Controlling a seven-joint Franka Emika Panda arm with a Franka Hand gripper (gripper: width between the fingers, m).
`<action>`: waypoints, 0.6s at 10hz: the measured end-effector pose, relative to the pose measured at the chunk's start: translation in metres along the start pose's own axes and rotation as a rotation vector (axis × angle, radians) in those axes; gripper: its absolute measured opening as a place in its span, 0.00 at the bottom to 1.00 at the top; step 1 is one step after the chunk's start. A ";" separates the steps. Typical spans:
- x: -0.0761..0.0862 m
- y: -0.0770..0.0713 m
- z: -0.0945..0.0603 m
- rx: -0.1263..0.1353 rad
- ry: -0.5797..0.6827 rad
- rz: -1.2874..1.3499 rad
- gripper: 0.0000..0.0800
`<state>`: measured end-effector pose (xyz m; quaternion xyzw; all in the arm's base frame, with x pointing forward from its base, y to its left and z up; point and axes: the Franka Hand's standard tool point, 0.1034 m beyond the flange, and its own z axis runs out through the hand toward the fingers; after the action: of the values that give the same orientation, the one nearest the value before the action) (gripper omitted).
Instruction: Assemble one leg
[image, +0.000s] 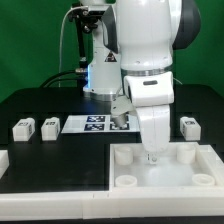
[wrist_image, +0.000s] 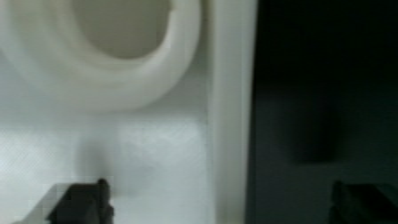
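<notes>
Fingers (wrist_image: 80, 203) spread wide, nothing clamped between them. Gripper (image: 152, 152) sits low over the white slab (image: 165, 173), with a round socket (wrist_image: 116, 40) near the tips. Well off to the exterior view's left of the fingers: first leg (image: 22, 127), second leg (image: 48, 125). Nearer the fingers on that side: marker board (image: 85, 124). Off to the exterior view's right of the fingers: third leg (image: 188, 124), apart from them.

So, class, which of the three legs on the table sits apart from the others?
The leg at the exterior view's right, alone past the arm. The other two sit side by side at the exterior view's left.
</notes>
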<state>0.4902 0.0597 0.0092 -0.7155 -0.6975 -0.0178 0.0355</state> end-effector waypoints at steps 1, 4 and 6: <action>0.000 0.000 0.000 0.000 0.000 0.000 0.80; 0.000 0.000 0.000 0.000 0.000 0.001 0.81; -0.001 0.000 -0.003 -0.005 -0.001 0.008 0.81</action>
<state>0.4907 0.0587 0.0124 -0.7184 -0.6945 -0.0188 0.0334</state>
